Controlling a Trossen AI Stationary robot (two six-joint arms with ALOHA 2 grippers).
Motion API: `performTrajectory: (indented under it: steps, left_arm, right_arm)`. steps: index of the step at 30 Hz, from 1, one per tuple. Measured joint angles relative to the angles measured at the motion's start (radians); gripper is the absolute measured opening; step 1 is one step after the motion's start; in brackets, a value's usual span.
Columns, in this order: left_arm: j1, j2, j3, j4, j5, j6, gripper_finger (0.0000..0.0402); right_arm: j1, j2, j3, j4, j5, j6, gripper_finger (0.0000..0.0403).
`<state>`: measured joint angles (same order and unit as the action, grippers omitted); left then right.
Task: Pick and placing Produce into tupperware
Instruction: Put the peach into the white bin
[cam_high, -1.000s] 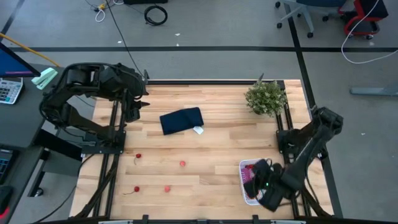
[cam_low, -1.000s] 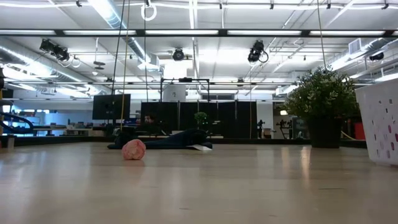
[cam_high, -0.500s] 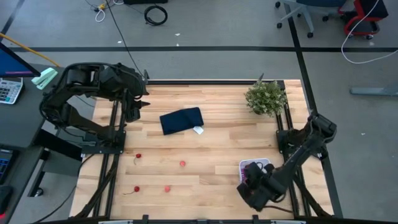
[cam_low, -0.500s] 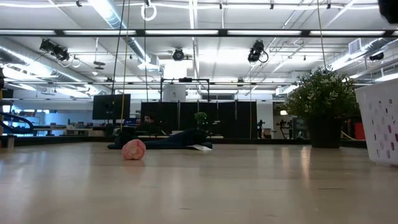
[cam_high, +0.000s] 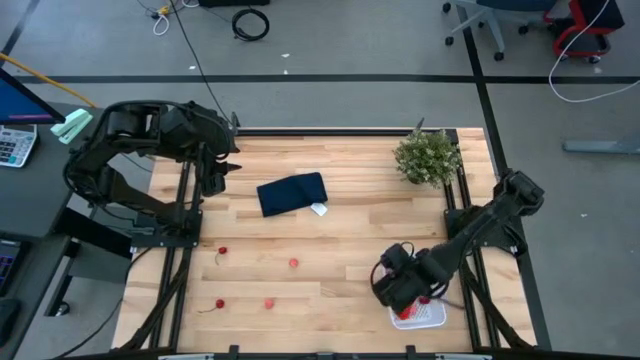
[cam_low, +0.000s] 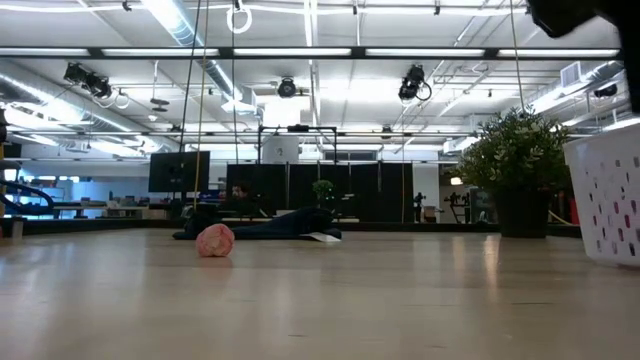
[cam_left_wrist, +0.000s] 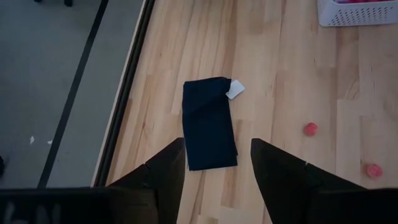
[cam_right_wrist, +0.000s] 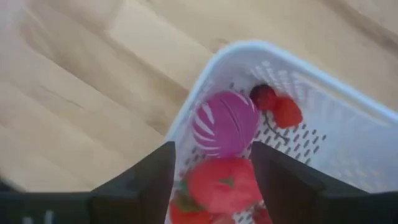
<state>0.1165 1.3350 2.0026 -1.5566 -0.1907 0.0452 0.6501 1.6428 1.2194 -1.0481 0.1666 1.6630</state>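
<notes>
The white tupperware (cam_right_wrist: 323, 124) stands at the table's near right (cam_high: 428, 316). It holds a purple striped ball (cam_right_wrist: 225, 123), a bigger red piece (cam_right_wrist: 224, 180) and small red bits (cam_right_wrist: 277, 107). My right gripper (cam_right_wrist: 212, 149) hangs open just above its left rim, pointing down, with nothing between its fingers. Several small red bits (cam_high: 293, 263) lie loose on the wood at the near left, and a pink one (cam_low: 214, 240) shows in the low view. My left gripper (cam_left_wrist: 217, 155) waits open, high over the far left of the table.
A folded navy cloth (cam_high: 292, 194) with a white tag lies at the table's middle back. A green bushy plant (cam_high: 428, 157) stands at the far right corner. Bare wood lies between the cloth and the tupperware.
My right gripper has swung from over the tupperware's near right part toward the table's left and a little toward the far edge, turning at the wrist. It now stands over the container's left rim. The tupperware has shifted a little.
</notes>
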Motion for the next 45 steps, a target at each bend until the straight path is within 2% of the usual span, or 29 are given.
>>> performTrajectory:
  steps: [3, 6, 8, 10, 13, 16, 20, 24, 32, 37, 45]
  left_arm:
    - [0.000, 0.000, 0.000, 0.002, 0.000, 0.001, 0.0190]
    - [0.000, 0.000, 0.000, 0.015, 0.000, 0.001, 0.0190]
    - [0.000, 0.000, 0.000, 0.029, 0.000, 0.002, 0.0188]
    - [0.000, 0.000, 0.000, 0.034, 0.000, 0.002, 0.0185]
    - [0.000, 0.000, 0.000, 0.038, 0.000, 0.003, 0.0183]
    - [0.000, 0.000, 0.000, 0.038, 0.000, 0.004, 0.0185]
    - [0.000, 0.000, 0.000, 0.038, 0.000, 0.003, 0.0188]
    - [0.000, 0.000, 0.000, 0.038, 0.000, 0.003, 0.0184]
    - [0.000, 0.000, 0.000, 0.039, 0.000, 0.003, 0.0185]
    - [0.000, 0.000, 0.000, 0.040, 0.000, 0.003, 0.0186]
    - [0.000, 0.000, 0.000, 0.041, 0.000, 0.002, 0.0183]
  right_arm:
    - [-0.038, -0.067, 0.000, 0.023, 0.082, -0.038, 0.0223]
    - [-0.075, -0.123, 0.000, 0.109, 0.279, -0.120, 0.0217]
    - [-0.105, -0.136, 0.001, 0.220, 0.411, -0.226, 0.0211]
    - [-0.144, -0.120, 0.001, 0.361, 0.462, -0.395, 0.0204]
    - [-0.209, -0.043, 0.001, 0.613, 0.428, -0.654, 0.0194]
    - [-0.261, 0.068, 0.001, 0.836, 0.329, -0.854, 0.0190]
    - [-0.301, 0.220, 0.001, 1.034, 0.212, -0.966, 0.0188]
    - [-0.319, 0.336, 0.001, 1.157, 0.193, -1.035, 0.0188]
    - [-0.342, 0.465, 0.007, 1.359, 0.118, -1.150, 0.0188]
    - [-0.357, 0.502, 0.039, 1.360, 0.115, -1.195, 0.0195]
    - [-0.388, 0.489, 0.043, 1.351, 0.112, -1.196, 0.0206]
